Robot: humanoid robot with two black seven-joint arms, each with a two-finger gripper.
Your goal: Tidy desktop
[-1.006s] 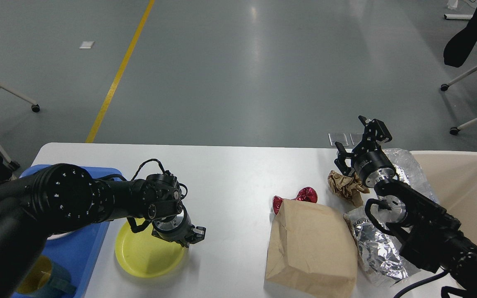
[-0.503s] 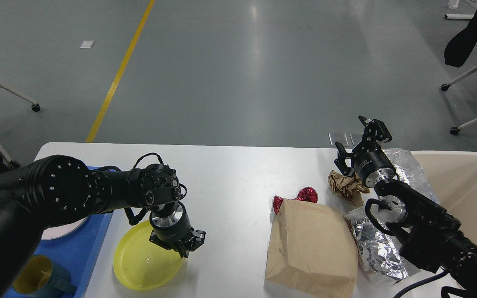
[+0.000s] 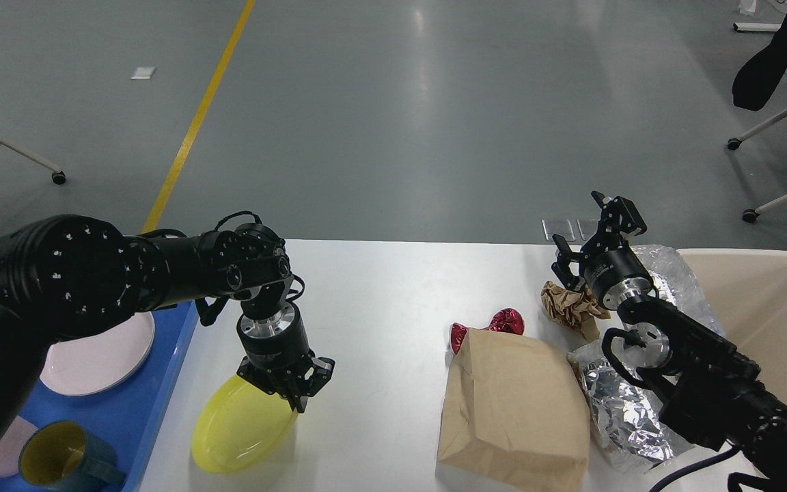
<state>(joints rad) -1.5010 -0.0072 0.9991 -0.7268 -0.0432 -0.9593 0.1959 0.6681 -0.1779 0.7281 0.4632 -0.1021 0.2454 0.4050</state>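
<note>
Head view, near to far. Nearest, on the blue tray (image 3: 161, 417) at lower left, stand one teal mug with a yellow interior (image 3: 65, 461), one large (image 3: 96, 355) pale plate and one pink mug partly cut off by the frame edge (image 3: 1, 454). On the white desktop (image 3: 380, 301), which fills the lower half of the view, one yellow plate (image 3: 240, 427) is tilted, its far rim pinched by the closed fingers of the left gripper (image 3: 291, 391), which points downward. To the right lie one flat brown paper bag (image 3: 513, 410), one crumpled foil sheet (image 3: 622, 417) beside it, one red foil wrapper (image 3: 496, 322) partly hidden at the bag's far edge, and one ball of crumpled brown paper (image 3: 571, 307). One cream bin (image 3: 769, 314) sits at the desktop's right end, with a second foil piece (image 3: 673, 273) against its near wall. Farthest, the right gripper (image 3: 581, 232) hovers above the brown paper ball with its fingers spread apart, holding nothing.
</note>
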